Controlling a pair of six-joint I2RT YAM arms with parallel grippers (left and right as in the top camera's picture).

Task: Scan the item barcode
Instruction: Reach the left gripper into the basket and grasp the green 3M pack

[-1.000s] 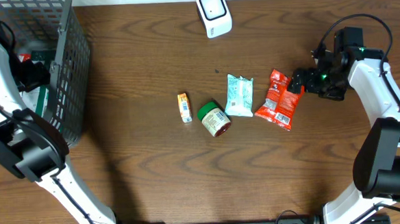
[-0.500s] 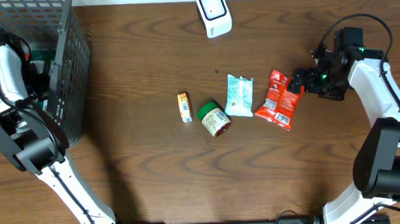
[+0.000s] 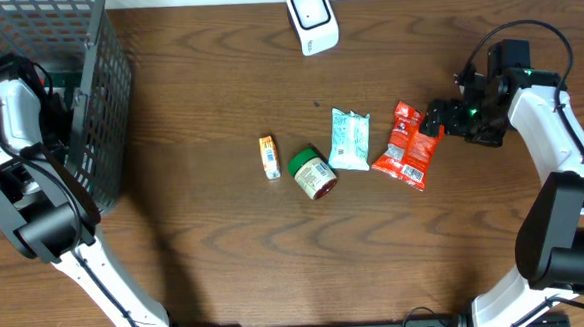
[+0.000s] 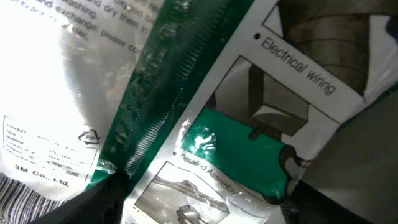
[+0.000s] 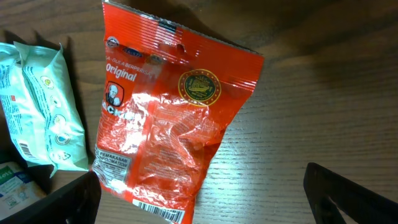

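My left gripper is down inside the grey plastic basket. It is open, with its dark fingers either side of a green and white plastic packet printed with electrical wiring pictures. I cannot tell whether they press on it. My right gripper is open and hangs low over the red snack packet, whose barcode shows at its near edge. The same red packet lies flat on the table beside that gripper. The white scanner stands at the far middle.
A pale teal wipes packet, a green-lidded jar and a small orange box lie in a row mid-table, left of the red packet. The basket fills the far left corner. The table is dark wood.
The left arm has shifted right and deeper into the basket, and its jaws have narrowed a little. The right arm and the table items have not moved.
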